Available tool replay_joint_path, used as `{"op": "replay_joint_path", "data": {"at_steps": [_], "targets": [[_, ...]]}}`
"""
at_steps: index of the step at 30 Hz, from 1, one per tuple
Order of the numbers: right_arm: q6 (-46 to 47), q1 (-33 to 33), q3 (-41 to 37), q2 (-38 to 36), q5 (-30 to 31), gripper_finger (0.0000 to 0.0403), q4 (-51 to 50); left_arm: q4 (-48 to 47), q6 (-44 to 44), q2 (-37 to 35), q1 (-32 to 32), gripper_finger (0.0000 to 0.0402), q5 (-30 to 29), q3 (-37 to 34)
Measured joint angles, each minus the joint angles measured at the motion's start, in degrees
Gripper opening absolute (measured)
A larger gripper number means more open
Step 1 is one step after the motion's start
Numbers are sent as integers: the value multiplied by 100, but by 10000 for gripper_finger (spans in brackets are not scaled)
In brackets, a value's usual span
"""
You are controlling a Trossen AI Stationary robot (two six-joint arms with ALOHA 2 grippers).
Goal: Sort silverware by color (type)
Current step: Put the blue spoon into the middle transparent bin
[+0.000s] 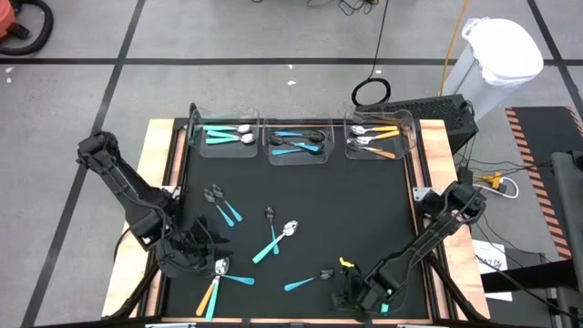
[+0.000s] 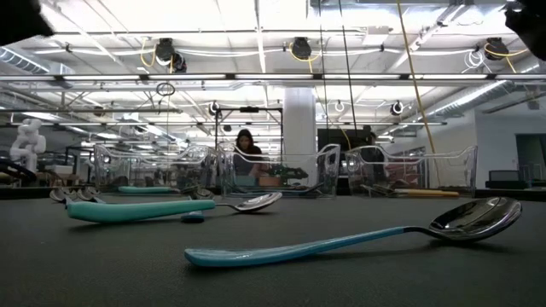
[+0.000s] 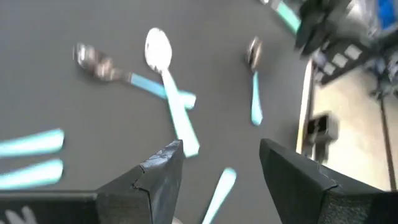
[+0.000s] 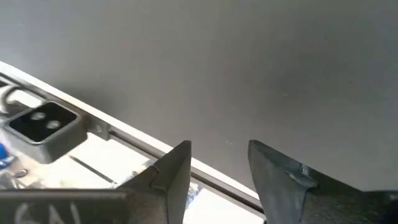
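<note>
Loose silverware lies flat on the black mat: a blue-handled spoon (image 1: 278, 239) in the middle, two small ones (image 1: 223, 208) to its left, another (image 1: 310, 278) nearer, and an orange and a blue handle (image 1: 217, 282) at the near left. My left gripper (image 1: 196, 248) hovers open beside that near-left group. In its wrist view a blue handle (image 3: 217, 190) lies on the mat below the gap between the fingers of my left gripper (image 3: 221, 146). My right gripper (image 1: 351, 293) is open over bare mat at the near edge, beside a small orange piece (image 1: 346, 263); in its wrist view nothing lies between the fingers of my right gripper (image 4: 219, 146).
Three clear bins stand along the far edge: the left one (image 1: 228, 137) holds teal-green handles, the middle one (image 1: 298, 143) blue, the right one (image 1: 378, 138) orange. The table's wooden rim (image 1: 164, 182) frames the mat. A person (image 2: 246, 153) sits in the room beyond.
</note>
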Motion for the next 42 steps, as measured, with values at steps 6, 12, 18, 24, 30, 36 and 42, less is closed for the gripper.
{"op": "replay_joint_path", "data": {"at_steps": [6, 12, 18, 24, 30, 36, 42], "targets": [[-75, 8, 85, -2, 235, 154, -66, -764, -690, 273, -66, 215, 432, 0], [-573, -2, 471, -3, -326, 149, -1108, -688, -853, 600, -63, 215, 492, -2], [-867, 6, 625, -36, -1631, 136, -2636, -557, -856, 780, -63, 215, 491, -2], [-1090, 12, 629, -38, -2200, 135, -3325, -471, -865, 807, -63, 215, 518, -2], [-1020, -8, 629, -40, -2210, 135, -3349, -476, -864, 807, -63, 215, 538, -2], [-1391, -438, 922, -561, -1311, 135, -3541, -420, -792, 807, -51, 215, 534, -2], [-1934, -995, 1034, -880, -64, 135, -3301, -278, -697, 807, 46, 215, 571, -2]]}}
